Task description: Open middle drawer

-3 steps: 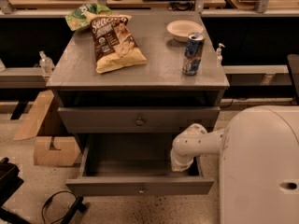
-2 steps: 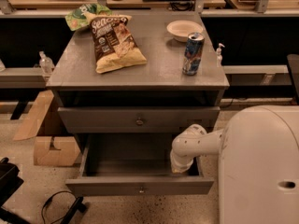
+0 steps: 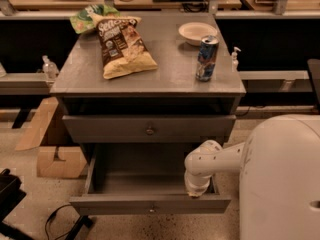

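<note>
The middle drawer (image 3: pixel 145 180) stands pulled well out beneath the shut top drawer (image 3: pixel 115 129), and the gripper (image 3: pixel 196 191) sits low at its right front corner, grip state impossible to tell, so the opening looks done and the next move is probably lifting clear without nudging it.

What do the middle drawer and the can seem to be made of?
The middle drawer, open with the tool at its right end, looks like matte grey painted wood or laminate: flat, even colour. The can looks metal: shiny rim, printed blue wall.
</note>
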